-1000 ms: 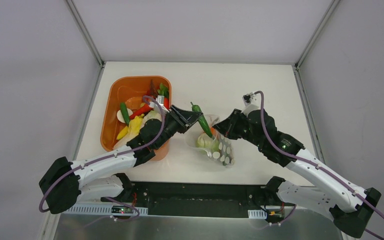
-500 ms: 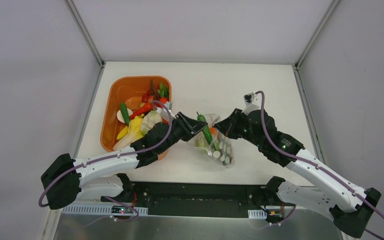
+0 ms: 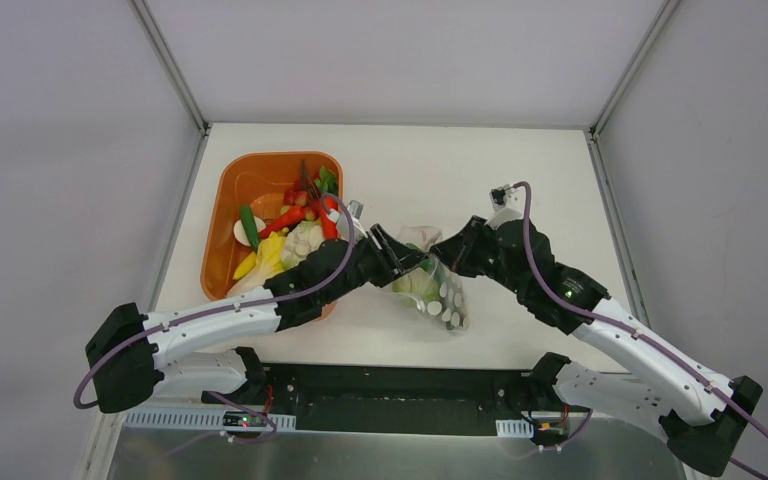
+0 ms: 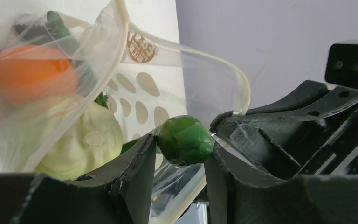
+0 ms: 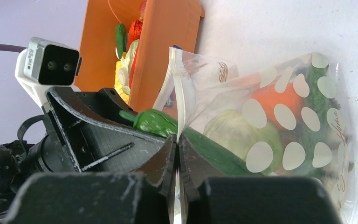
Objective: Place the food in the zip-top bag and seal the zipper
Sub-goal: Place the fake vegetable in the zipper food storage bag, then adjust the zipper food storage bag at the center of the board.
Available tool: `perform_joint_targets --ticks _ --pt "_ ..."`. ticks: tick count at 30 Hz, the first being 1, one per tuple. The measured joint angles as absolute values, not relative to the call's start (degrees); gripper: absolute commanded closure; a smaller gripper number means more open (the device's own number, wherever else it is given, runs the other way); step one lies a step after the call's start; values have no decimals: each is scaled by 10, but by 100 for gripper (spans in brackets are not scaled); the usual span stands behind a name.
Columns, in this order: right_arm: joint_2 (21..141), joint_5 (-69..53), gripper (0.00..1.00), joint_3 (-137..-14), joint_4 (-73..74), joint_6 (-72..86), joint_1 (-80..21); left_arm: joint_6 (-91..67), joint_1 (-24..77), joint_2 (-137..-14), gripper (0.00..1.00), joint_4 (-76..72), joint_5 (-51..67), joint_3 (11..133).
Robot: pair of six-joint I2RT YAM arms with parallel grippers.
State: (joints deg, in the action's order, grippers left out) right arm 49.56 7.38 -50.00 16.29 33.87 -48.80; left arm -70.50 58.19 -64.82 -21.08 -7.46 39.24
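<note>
Black claws first, since they're nearest the wrist cams: two arms, two claws, both busy. The left claw (image 4: 182,145) is opening around one green pepper (image 4: 185,141), its fingers loosening on either side, and the pepper is right at the mouth of the zip-top bag (image 3: 442,297). The right claw (image 5: 177,145) is pinched closed on the bag's rim, with the zipper (image 5: 175,93) strip running up out from between its fingers, so the mouth stands open towards the left claw.

One bag, lying on the white bench (image 3: 520,170) about mid-way across, just right of the tub. Inside it I count three pieces of food: one orange ball (image 4: 32,74), one pale cabbage-looking thing (image 4: 81,140) and one dark green piece (image 4: 60,28) behind the ball (can't tell what veg that's meant to be). The pepper's far end reaches in past the rim, so call it three and a bit.

Further back and left sits one orange tub (image 3: 260,183) with a heap of red, yellow, green and whitish pieces, too jumbled to count properly.
</note>
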Motion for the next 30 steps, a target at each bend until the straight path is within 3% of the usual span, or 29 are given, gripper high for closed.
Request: perform_joint_targets --ticks 5,11,20,30 --pt "496 76 95 -500 163 339 -488 -692 586 -655 56 -184 -62 397" --pt "496 77 95 -500 163 339 -488 -664 586 -678 42 -136 -43 432" --pt "496 81 95 -500 163 339 -488 -609 586 -671 45 -60 -50 468" --pt "496 81 96 -500 163 339 -488 -489 586 -620 41 56 -69 534"
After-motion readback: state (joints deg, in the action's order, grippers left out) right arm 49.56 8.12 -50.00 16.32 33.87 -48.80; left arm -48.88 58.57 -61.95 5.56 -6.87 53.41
